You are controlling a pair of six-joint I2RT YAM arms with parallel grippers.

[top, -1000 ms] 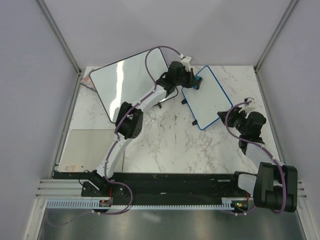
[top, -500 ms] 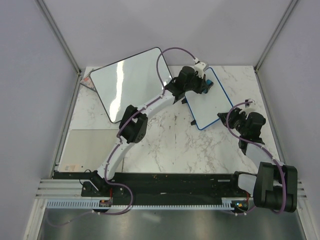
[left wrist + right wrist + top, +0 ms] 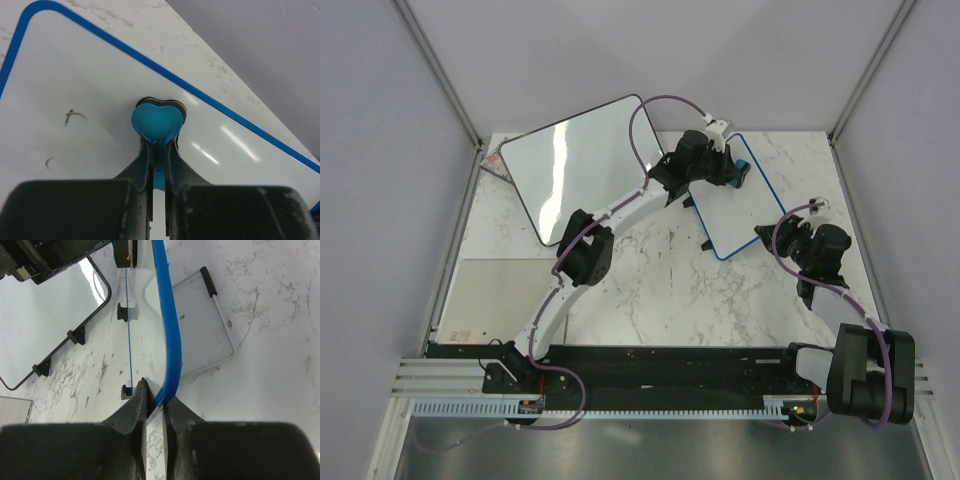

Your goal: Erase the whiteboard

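**Top external view: the blue eraser (image 3: 157, 119) has slid right along the far end of the board**

Over on the left, the big black-framed whiteboard (image 3: 575, 160) leans at the back of the marble table (image 3: 650, 290), and nobody is bothering with it. The left arm stretches past it, and its reach is what has changed. A second ago the left gripper (image 3: 732, 172) sat over the far-left part of the blue-framed whiteboard (image 3: 740, 215); now it is further right, close to the far edge. Most of that travel came in the first half of the second, and since then it has hardly crept.

From the left wrist, the fingers are clenched on the eraser's thin tab, with the pad pressed flat on the white surface just short of the blue frame. To the left of the pad, two small pen marks (image 3: 74, 116) remain, so I'd say this pass missed them and the wiping isn't finished. The eraser probably has to come back that way.

Further right, the right gripper (image 3: 766, 234) hasn't budged. Its jaws pinch the board's near-right rim, steadying it, and the wrist camera looks along that blue rim. Beyond the rim a wire stand (image 3: 220, 325) lies on the marble.
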